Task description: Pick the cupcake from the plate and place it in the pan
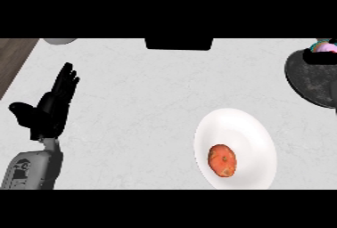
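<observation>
Your left hand [47, 111] shows at the left side of the head view, rising from its grey forearm [33, 168] near the lower edge. Its fingers [64, 82] are straight and point up and away from you, the thumb spread out to the left; they hold nothing and touch nothing but air above the table [132, 89]. Your right hand shows only in part, at the right edge of this view.

A fruit or vegetable lies well to the right of those fingers and lower in the view, an orange-red rounded thing resting on the white plate [244, 129]. It sits in the plate's lower half, a little left of the plate's middle. The plate itself stands on the pale table, well apart from your left hand.

The dark pan [316, 84] is farther still from the fingers, at the right edge of the view and above the plate, partly cut off by the edge. At its upper rim the small many-coloured cupcake [324, 46] shows.

Straight up and to the right of your fingertips, at the table's far edge, a black block [178, 43] sits. A grey rounded shape [59, 41] shows at the top left, and a strip of brown wood [12, 58] runs along the left edge.
</observation>
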Controlling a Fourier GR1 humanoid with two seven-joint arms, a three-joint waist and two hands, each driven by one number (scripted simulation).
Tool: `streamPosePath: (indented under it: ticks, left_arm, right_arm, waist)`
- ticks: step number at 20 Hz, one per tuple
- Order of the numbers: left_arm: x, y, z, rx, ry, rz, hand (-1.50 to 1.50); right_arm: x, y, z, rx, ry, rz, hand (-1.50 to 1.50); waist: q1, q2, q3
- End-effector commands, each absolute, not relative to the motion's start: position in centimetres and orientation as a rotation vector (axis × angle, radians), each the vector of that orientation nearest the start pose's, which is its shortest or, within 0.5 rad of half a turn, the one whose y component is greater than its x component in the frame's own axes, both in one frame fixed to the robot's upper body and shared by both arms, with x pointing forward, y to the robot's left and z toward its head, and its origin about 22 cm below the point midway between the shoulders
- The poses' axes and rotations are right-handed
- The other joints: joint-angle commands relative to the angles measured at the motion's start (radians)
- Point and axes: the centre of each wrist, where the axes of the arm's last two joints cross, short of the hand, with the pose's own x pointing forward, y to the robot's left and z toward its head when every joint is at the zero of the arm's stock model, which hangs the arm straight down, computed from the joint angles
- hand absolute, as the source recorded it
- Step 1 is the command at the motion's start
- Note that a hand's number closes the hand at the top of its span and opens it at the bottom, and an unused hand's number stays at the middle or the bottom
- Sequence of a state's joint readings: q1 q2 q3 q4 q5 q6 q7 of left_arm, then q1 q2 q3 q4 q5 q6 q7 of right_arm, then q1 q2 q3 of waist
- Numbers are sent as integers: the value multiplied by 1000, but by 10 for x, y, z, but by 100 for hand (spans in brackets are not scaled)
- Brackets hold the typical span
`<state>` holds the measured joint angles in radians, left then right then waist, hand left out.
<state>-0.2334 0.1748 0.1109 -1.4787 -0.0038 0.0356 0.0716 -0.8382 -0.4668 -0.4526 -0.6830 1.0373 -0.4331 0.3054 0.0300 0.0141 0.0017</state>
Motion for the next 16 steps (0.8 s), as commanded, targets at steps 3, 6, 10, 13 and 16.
streamPosePath:
  ticks: [3,6,10,13,16]
  left_arm:
    - [305,261,63,162,-1636,-71,0]
    - [303,268,57,160,-1648,-80,0]
    - [304,250,58,148,-1671,-105,0]
    - [309,259,51,137,-1663,-78,0]
    - [306,246,51,126,-1657,-100,0]
  right_arm:
    - [380,-449,109,-1582,-1050,159,150]
    - [365,-468,93,-1592,-1026,166,150]
    - [354,-479,84,-1596,-1015,111,150]
    - [347,-484,74,-1572,-1005,140,150]
    - [352,-480,73,-1410,-1001,22,-150]
  waist:
    - [17,11,3]
    - [20,11,3]
    - [46,26,8]
    - [42,30,8]
    - [56,31,10]
